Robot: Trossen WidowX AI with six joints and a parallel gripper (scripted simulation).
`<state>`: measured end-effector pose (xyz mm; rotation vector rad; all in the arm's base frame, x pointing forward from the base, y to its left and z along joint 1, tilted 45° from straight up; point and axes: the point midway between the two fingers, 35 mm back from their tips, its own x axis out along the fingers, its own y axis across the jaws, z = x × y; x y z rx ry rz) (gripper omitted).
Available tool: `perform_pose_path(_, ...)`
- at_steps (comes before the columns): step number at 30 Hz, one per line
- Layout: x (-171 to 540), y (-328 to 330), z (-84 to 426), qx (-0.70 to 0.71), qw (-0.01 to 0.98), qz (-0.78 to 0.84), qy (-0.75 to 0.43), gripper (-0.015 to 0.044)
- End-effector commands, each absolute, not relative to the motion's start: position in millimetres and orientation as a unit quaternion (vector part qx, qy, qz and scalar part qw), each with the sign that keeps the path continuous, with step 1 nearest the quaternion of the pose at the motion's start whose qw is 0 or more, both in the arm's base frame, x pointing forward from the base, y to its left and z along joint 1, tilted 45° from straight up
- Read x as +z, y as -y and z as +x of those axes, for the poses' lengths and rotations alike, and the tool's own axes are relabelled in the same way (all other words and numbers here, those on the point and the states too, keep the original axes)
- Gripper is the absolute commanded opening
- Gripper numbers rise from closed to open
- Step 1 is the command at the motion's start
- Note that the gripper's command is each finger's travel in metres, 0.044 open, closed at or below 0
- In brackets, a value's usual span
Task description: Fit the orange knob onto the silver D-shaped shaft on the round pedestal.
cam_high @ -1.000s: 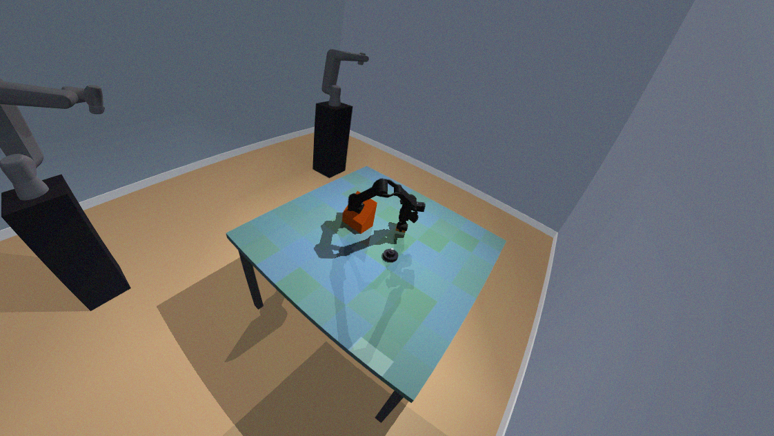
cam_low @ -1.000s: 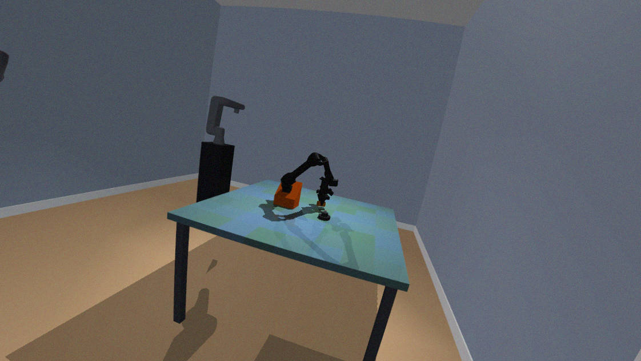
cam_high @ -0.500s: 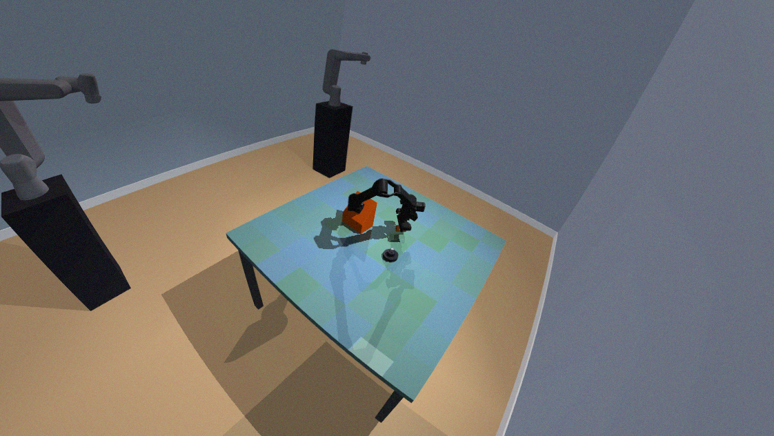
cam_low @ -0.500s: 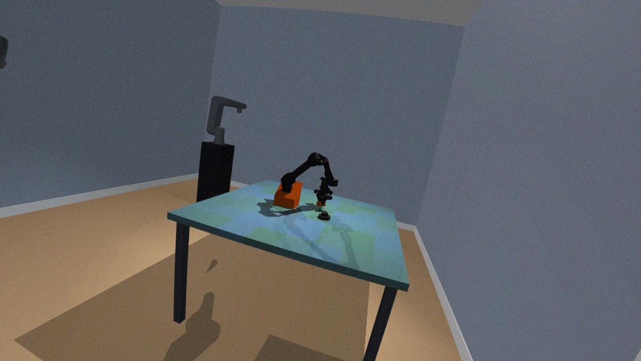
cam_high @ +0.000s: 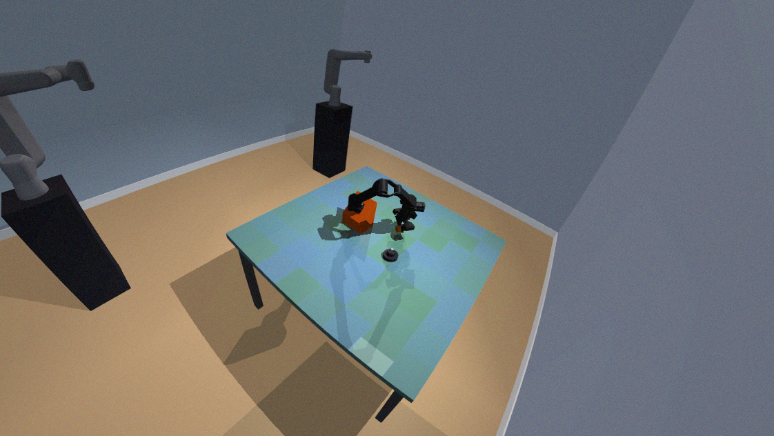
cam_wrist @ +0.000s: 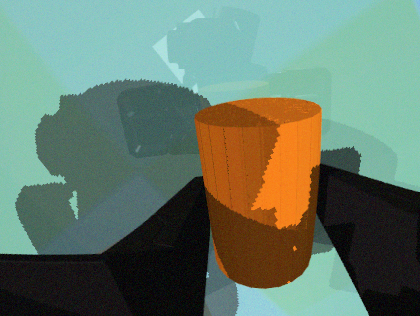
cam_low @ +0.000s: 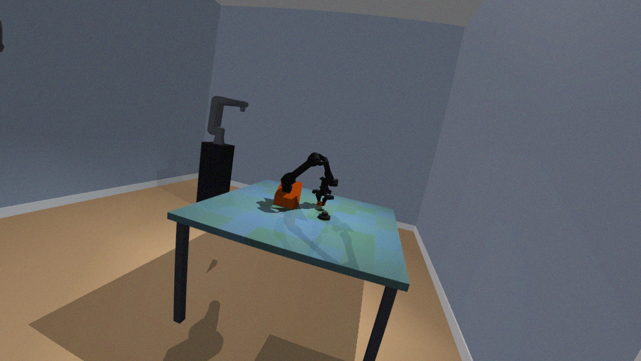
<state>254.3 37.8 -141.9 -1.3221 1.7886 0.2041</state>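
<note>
On my feeds the gripper (cam_high: 399, 228) (cam_low: 319, 203) (cam_wrist: 257, 179) is pinching the orange knob (cam_high: 398, 229) (cam_low: 319, 203) (cam_wrist: 262, 180), one dark finger on either side of it. I have the knob up off the desk (cam_high: 303, 281) (cam_low: 277, 237) (cam_wrist: 40, 60), just beyond the round pedestal (cam_high: 390, 256) (cam_low: 324, 216), on its far side, and apart from it. In the wrist view the knob is a plain cylinder between the fingers, partly in shade with a bright orange patch on its side; I can't see its hole from here, so I can't tell which way the flat side faces.

The pedestal stands on the desk, dark and stepped, nearer my outside cameras than the knob is. Its shaft is too small in my views for me to make out the flat side. The knob isn't on it.

My black arm (cam_high: 382, 187) (cam_low: 315, 158) rises from an orange base block (cam_high: 363, 221) (cam_low: 287, 200) to the left of the pedestal, arches over and points its gripper down toward the blue and green patchwork of the desktop. Away past the far left part of the desk, a grey arm (cam_high: 332, 70) (cam_low: 216, 114) stands on a black column (cam_high: 332, 141) (cam_low: 215, 172).
</note>
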Motion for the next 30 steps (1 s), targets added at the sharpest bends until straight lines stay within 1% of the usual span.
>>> perform_pose_path(1, -142, -38, 254, 0.115, 0.416, -0.549, -0.716, 0.0181)
perform_pose_path(14, -142, -38, 254, 0.265, 0.289, -0.625, -0.675, 0.0181)
perform_pose_path(30, -152, -28, 253, 0.267, 0.287, -0.626, -0.675, 0.0181)
